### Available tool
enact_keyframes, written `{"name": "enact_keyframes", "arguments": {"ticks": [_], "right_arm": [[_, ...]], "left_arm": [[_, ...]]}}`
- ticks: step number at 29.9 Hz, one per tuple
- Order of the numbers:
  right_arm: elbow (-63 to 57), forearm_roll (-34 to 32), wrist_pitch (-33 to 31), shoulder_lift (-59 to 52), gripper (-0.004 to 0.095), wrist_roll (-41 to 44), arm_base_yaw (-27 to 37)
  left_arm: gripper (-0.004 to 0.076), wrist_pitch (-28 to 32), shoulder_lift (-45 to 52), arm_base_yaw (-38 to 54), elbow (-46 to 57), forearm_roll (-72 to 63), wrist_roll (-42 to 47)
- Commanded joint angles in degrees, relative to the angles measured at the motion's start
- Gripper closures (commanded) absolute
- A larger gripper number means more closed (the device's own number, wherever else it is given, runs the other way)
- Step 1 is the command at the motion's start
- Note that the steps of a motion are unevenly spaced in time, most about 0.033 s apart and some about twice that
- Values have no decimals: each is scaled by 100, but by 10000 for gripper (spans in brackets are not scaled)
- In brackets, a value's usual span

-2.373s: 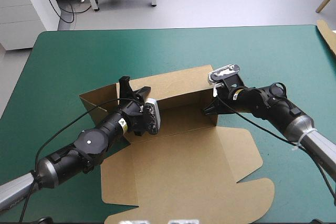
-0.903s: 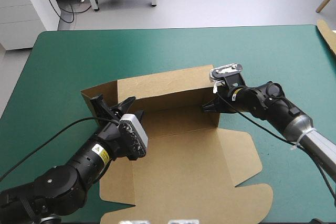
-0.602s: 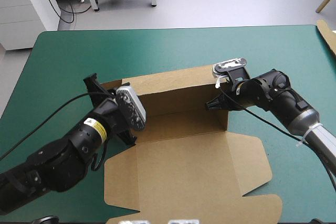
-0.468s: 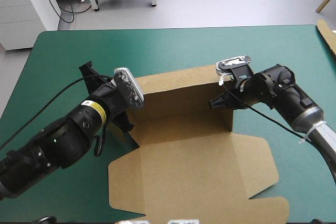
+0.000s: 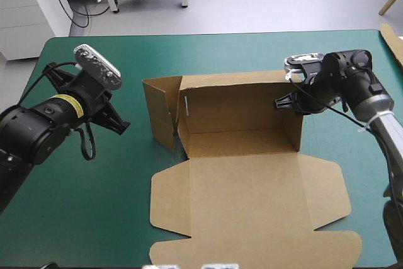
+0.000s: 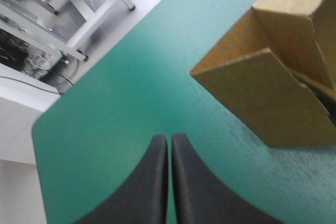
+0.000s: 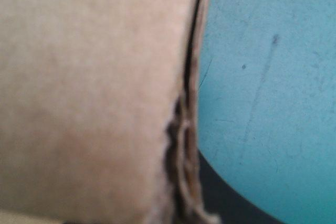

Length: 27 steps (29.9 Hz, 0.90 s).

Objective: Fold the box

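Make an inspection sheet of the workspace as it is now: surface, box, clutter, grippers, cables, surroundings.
surface: teal-green cover, flat, a small dark spot and faint streak seen.
job's things: the box, half made; back wall and right wall raised, left flap standing loose and turned outward, lid flat on the cover toward the near edge.
clutter: edge of more board at the table's right edge.
grippers: left gripper shut, holding nothing, apart from the box on its left side; right gripper shut on the box at the top of the right wall.
cables: the robot's own, and others on the floor by the white cabinet.
surroundings: nothing seen at or over the table.
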<state>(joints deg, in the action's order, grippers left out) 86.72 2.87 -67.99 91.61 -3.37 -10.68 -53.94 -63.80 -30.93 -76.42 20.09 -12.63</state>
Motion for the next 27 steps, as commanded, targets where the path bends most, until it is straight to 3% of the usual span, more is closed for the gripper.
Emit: {"name": "enact_keyframes", "arguments": {"ticks": [1,8,11,21,27], "right_arm": [[378,53,96,254,930,-175,50],[745,40,96,1121,929,-175,50],[894,54,96,1451,930,-175,50],[937,27,96,1884,929,-250,31],[937,-94,219,1901,929,-286,31]], "left_arm": [[708,179,54,717,-167,-1233,-706],[717,275,199,1941,-9,-2292,-735],[731,683,590,2150,534,-2356,-709],[731,1424,3213,2163,3526,-2371,-490],[732,1270,4779,2163,4535,-2371,-466]]}}
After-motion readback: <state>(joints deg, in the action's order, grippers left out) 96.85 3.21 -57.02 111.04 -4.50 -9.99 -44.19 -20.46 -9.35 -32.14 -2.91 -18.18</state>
